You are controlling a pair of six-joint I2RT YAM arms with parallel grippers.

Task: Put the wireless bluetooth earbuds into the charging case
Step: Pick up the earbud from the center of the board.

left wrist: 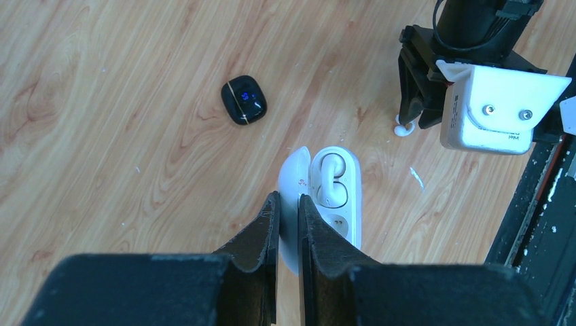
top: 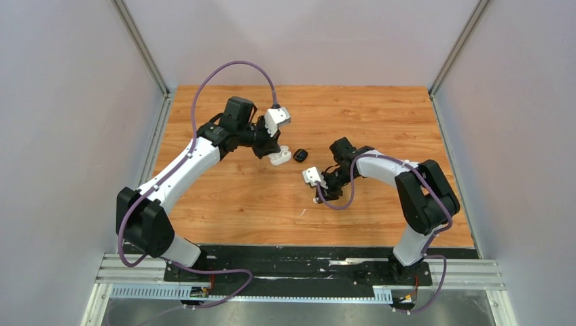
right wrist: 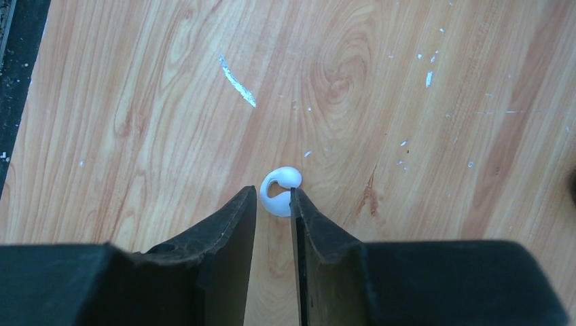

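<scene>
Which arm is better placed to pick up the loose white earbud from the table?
Right. The right pincer already has its tips at the loose earbud. The left pincer is busy: it is closed on the open case, with a second earbud seated inside.

- Wooden table (top: 224, 210) is lying flat, grain running sideways.
- White flecks (right wrist: 237, 82) are showing on it.
- Grey walls (top: 61, 102) are standing around.
- Black strip (top: 306, 255) is running along the near edge.
</scene>
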